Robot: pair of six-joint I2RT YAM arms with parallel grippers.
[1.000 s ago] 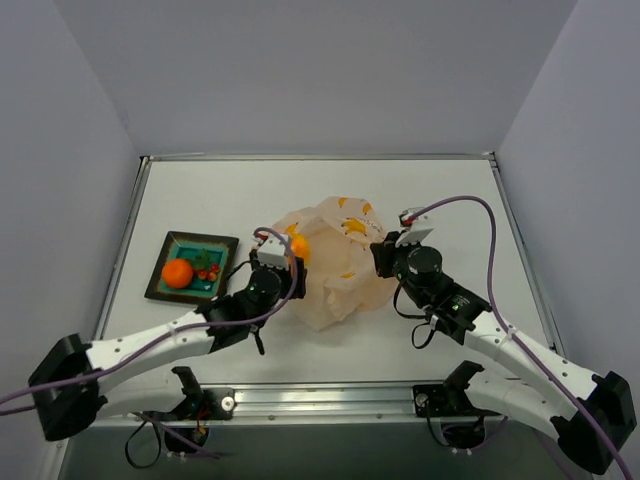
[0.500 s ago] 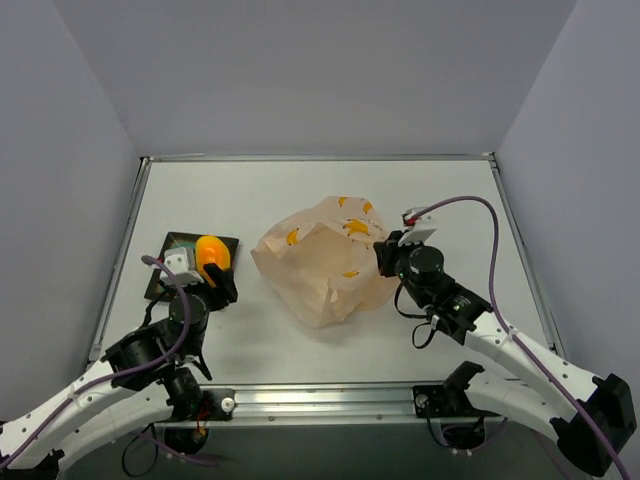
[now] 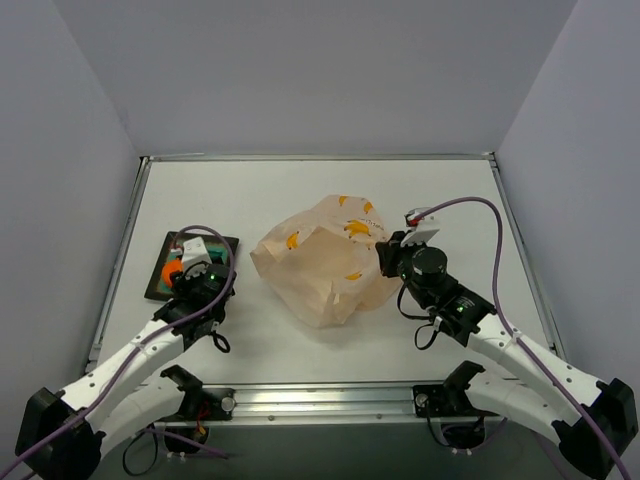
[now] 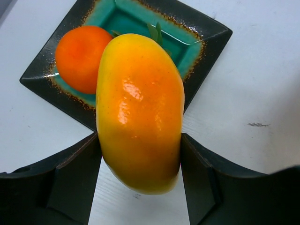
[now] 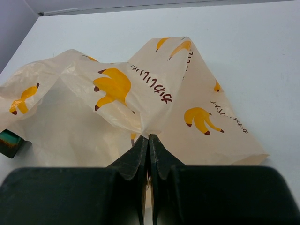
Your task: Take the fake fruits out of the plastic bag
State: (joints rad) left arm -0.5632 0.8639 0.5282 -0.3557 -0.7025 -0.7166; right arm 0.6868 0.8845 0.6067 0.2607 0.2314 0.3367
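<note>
My left gripper [image 4: 139, 143] is shut on a yellow-orange lemon-like fruit [image 4: 139, 108] and holds it just above the near corner of the square teal dish [image 4: 206, 38]. A round orange ball [image 4: 82, 58] lies in the dish, and green leaves [image 4: 155, 33] peek out behind the held fruit. In the top view the left gripper [image 3: 190, 268] covers the dish [image 3: 225, 243], with orange [image 3: 171, 272] showing at its left. My right gripper [image 5: 149, 139] is shut on a fold of the plastic bag [image 5: 140, 89]. The bag [image 3: 320, 262] lies mid-table, with the right gripper [image 3: 388, 262] at its right edge.
A dark corner of the dish [image 5: 9, 143] shows past the bag's left side in the right wrist view. Grey walls close in the white table [image 3: 320, 190] at the back and both sides. A metal rail runs along the near edge.
My left gripper has carried the yellow-orange fruit from the bag's mouth leftward to the dish and now hangs low over it. The bag has barely moved. The right gripper has kept its pinch.
</note>
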